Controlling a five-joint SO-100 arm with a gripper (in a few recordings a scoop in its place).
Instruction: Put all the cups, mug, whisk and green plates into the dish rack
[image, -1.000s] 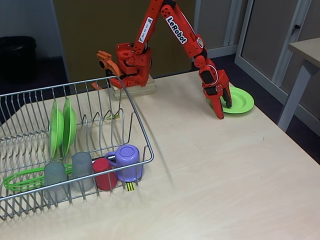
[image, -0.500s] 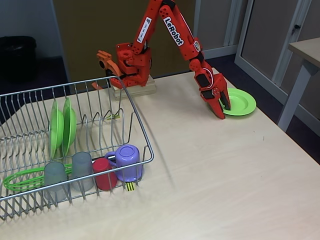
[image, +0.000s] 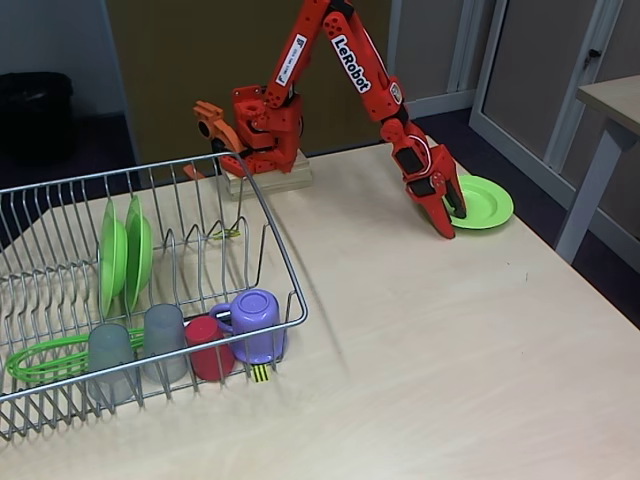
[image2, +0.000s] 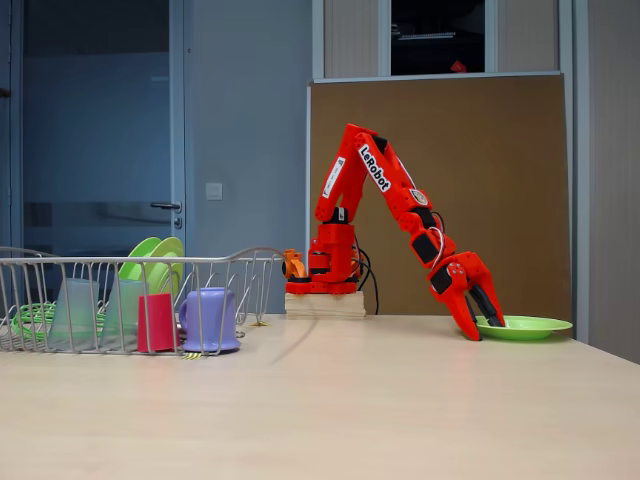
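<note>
Fingers (image: 447, 215) slightly parted astride the green plate's (image: 488, 203) near rim (arm stretched, wrist angled down)

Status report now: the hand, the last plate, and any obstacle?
Hand open, down at near rim of last green plate, not lifted. Two plates, cups, mug, whisk already in dish rack. Path to rack unobstructed.

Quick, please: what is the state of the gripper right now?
Gripper: open, one finger over the green plate on the table, holding nothing.
</note>
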